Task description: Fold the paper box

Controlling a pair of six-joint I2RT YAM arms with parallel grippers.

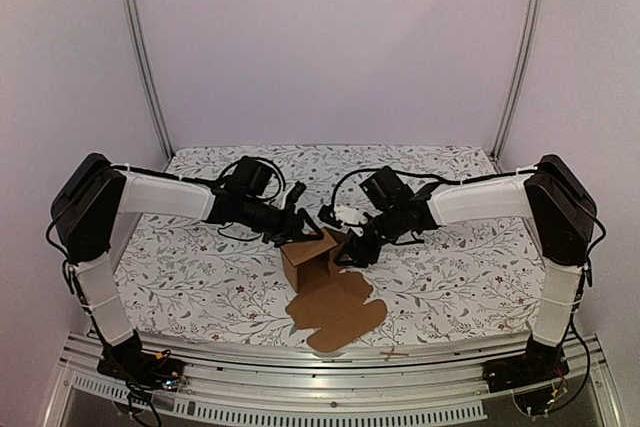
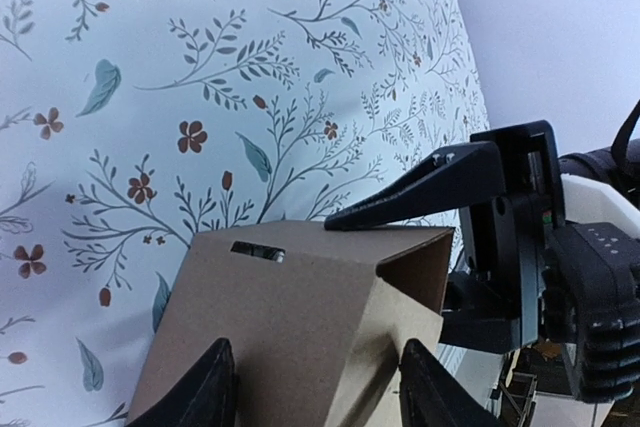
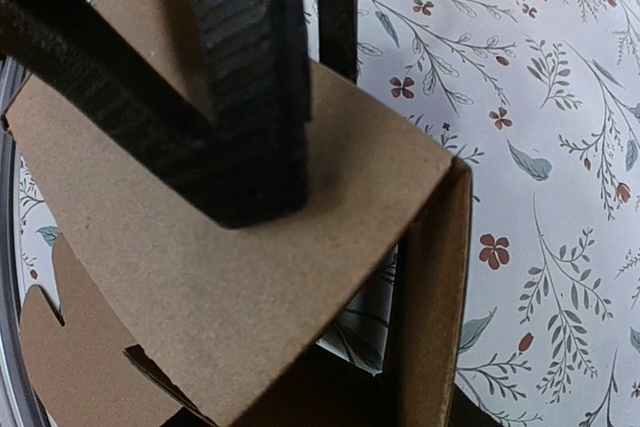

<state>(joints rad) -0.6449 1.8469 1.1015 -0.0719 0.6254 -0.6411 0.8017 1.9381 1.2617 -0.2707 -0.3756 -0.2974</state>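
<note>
Paper box (image 1: pixel 312 265) sits mid-frame in top view, half-formed: walls up, front flaps flat toward bottom edge. Left gripper (image 1: pixel 303 229) part open, tips at upper panel. Right gripper (image 1: pixel 355 247) straddles right side wall; pinched or not, can't tell. Step: prob. closing walls. Next likely needs panel folded inward w/ left steadying, tabs lined up.

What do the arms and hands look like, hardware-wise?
Both match. The left arm and right arm have white link covers and boxy black joint housings at the elbows. Thin black cables loop over the wrists. The left hand and right hand are all black, with tapered fingers. Ribbed pads show in the right wrist view. No readable markings.
</note>
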